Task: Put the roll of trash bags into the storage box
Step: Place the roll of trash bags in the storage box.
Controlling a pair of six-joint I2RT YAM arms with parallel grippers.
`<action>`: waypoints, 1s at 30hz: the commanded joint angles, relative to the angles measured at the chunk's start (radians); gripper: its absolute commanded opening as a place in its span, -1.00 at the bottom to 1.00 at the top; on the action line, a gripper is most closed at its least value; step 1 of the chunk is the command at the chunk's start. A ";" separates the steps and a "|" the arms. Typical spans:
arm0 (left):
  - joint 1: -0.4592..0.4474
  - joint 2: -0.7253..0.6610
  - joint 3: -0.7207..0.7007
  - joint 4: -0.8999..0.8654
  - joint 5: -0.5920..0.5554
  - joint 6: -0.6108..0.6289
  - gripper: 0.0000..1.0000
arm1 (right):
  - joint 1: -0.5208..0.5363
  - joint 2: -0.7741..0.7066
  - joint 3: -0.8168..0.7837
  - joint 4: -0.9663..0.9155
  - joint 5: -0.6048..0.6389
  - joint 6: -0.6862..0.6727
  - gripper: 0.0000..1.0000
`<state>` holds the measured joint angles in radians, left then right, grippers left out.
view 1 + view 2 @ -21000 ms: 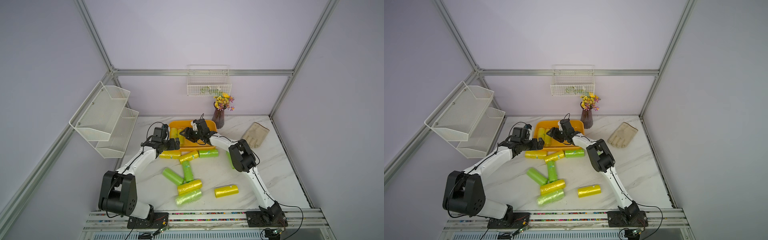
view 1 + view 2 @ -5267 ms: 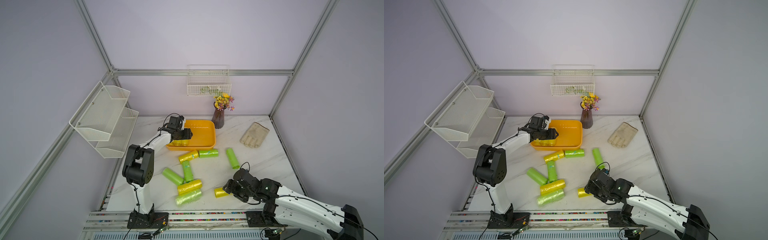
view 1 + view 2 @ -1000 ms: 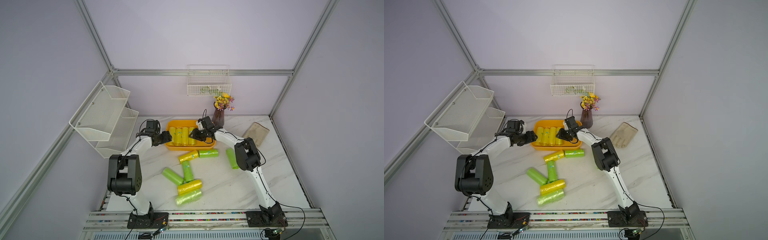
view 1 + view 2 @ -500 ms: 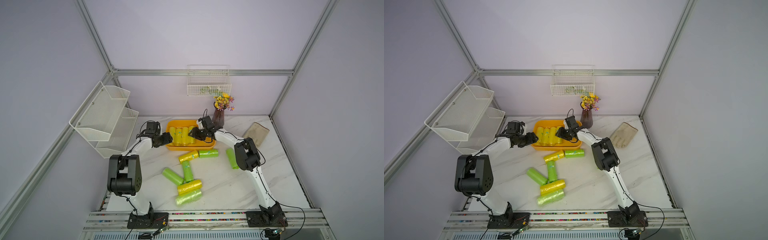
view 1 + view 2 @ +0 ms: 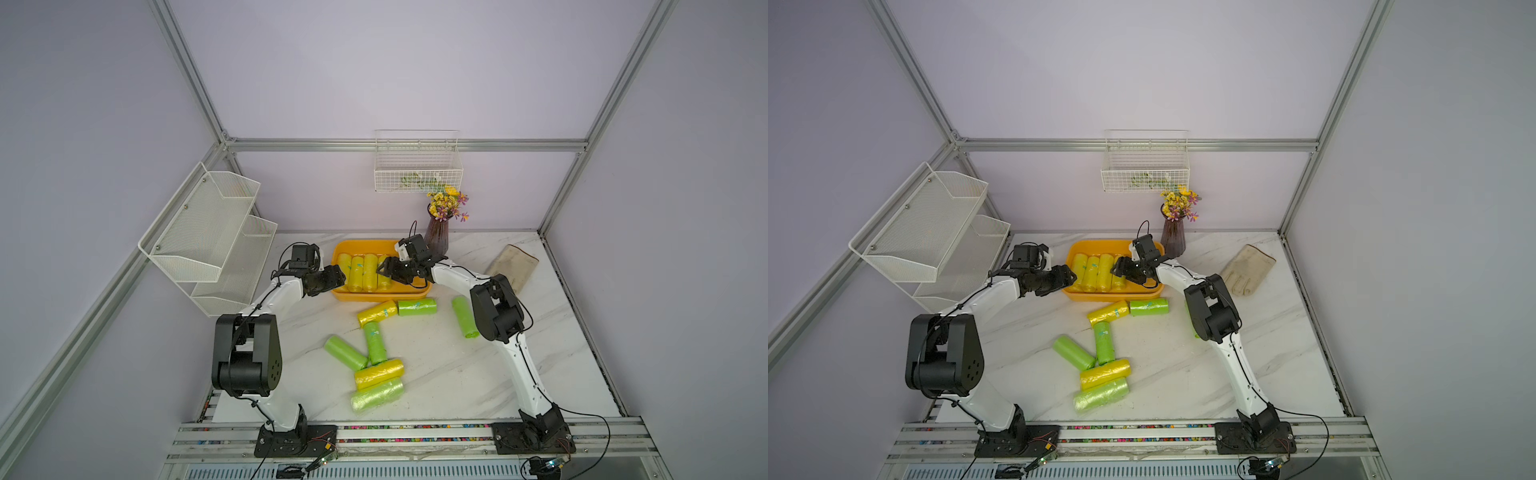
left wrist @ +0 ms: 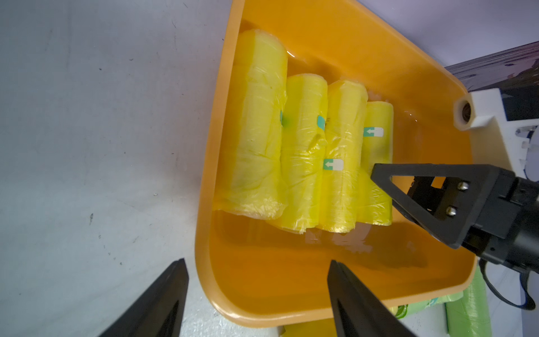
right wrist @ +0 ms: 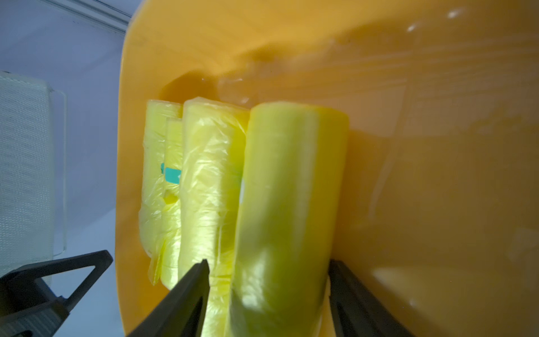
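Far left, the white mesh rack (image 5: 208, 245) hangs as before. Five seconds ago my left gripper (image 6: 256, 262) sat over the middle of the storage box (image 5: 376, 296). It is now at the box's left end, empty, its jaws spread astride the wall: one finger is over the bench (image 5: 436, 365), the other over the box floor.

Four yellow rolls (image 5: 357, 272) now lie side by side in the left part of the box. The rightmost is the roll of trash bags (image 7: 285, 204), resting on the box floor. The yellow roll at the lower right of the cluster is gone from the bench.

My right arm has swung from the front of the bench up to the box. The right gripper (image 7: 269, 262) is low over that last roll with its jaws apart. There is a gap at one finger, so it no longer clamps the roll.

Seven loose rolls (image 5: 378, 373) lie unmoved below the box. Right of the box stand the vase (image 5: 436, 239) and, further over, the glove (image 5: 1248, 270).

The green roll (image 5: 462, 316) farthest right is partly covered by the right arm's elbow in the top right view. The right wrist view is blurred, and the far rolls overlap in it. I cannot make out what the greenish thing in the wire basket (image 5: 417, 166) is.
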<state>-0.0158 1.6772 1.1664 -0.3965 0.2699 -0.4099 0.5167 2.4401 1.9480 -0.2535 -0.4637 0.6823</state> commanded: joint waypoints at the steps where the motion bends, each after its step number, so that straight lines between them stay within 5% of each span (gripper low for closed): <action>1: -0.007 -0.044 0.000 0.027 0.015 -0.015 0.51 | -0.008 -0.069 -0.023 0.018 0.005 -0.028 0.41; 22: -0.028 -0.068 0.002 -0.010 0.006 0.014 0.52 | -0.014 -0.166 -0.120 -0.017 0.048 -0.101 0.43; 30: -0.046 -0.065 0.003 -0.012 0.009 0.014 0.52 | -0.019 -0.107 -0.097 0.001 0.019 -0.083 0.10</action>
<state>-0.0494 1.6527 1.1664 -0.4137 0.2733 -0.4080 0.5037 2.3203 1.8378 -0.2718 -0.4351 0.5972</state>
